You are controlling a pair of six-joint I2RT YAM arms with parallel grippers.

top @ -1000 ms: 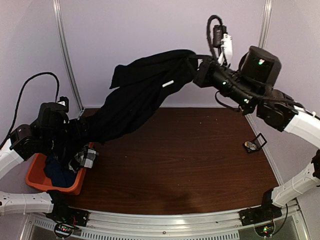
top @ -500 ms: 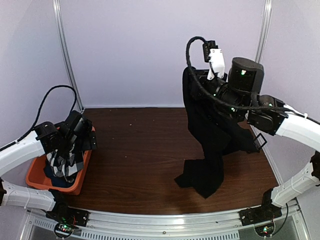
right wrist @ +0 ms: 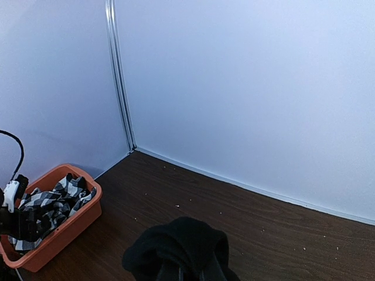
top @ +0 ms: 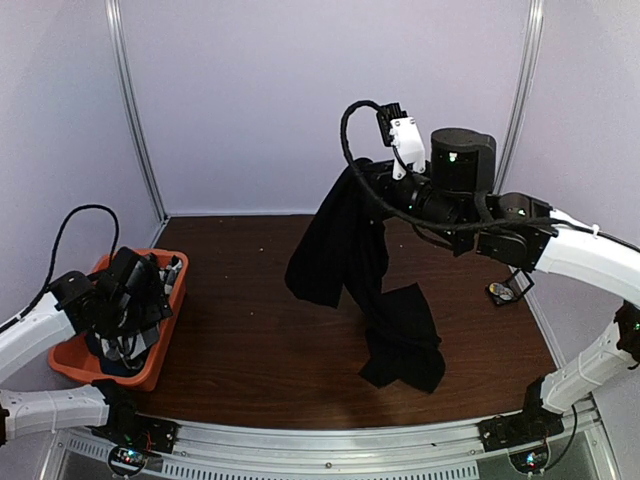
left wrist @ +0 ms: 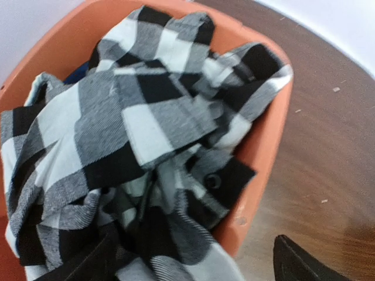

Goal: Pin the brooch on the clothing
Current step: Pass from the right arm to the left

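I see a plain black T-shirt (top: 350,240), a black-and-white checked cloth (left wrist: 146,129) in an orange bin (left wrist: 272,129), a dark brown wood-grain table (top: 250,330), and pale lilac walls (top: 250,100). My arms (top: 590,258) are white.

Lighting even and diffuse, from overhead; walls (top: 250,100) pale lilac, no hard shadows. Faint sheen on counter (top: 300,395) near front edge. Black T-shirt (top: 350,240) reads as flat black, with little fold detail. Left wrist view soft, checked cloth (left wrist: 135,134) slightly blurred. Posts (top: 128,100) lean at top-view edges.

No legible text, label, brand, number or sign on anything in view.
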